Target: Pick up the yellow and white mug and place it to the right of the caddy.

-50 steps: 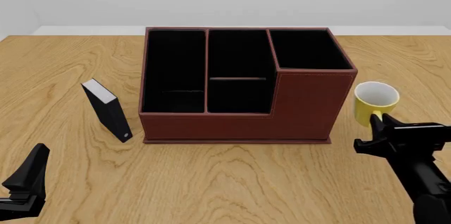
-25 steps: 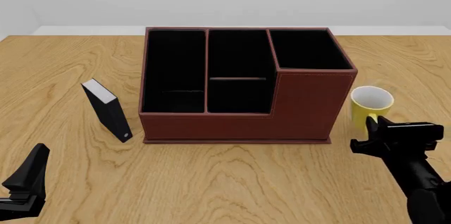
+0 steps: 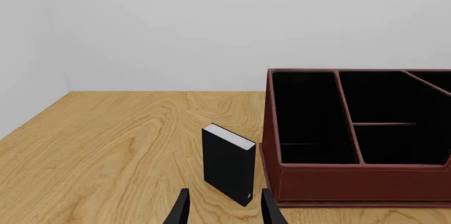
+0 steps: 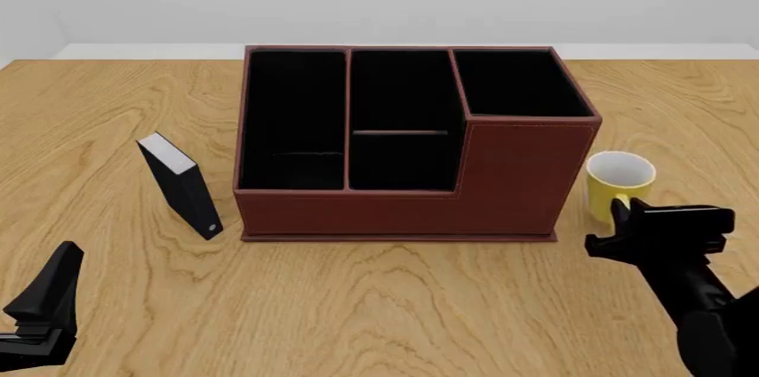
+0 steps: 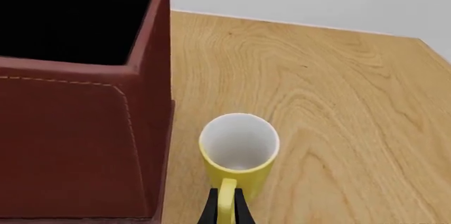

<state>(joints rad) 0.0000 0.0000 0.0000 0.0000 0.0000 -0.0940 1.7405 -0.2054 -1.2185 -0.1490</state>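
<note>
Wood table (image 4: 392, 306), right gripper (image 5: 225, 208) pinching mug (image 4: 618, 183) handle

Black box (image 3: 228, 163) upright beside caddy (image 3: 359, 182), jaws prob. open

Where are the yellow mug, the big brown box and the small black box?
yellow mug (image 4: 621, 172), front view, white inside.
big brown box (image 4: 522, 177), front view, front wall.
small black box (image 4: 187, 191), front view, black side.
</note>
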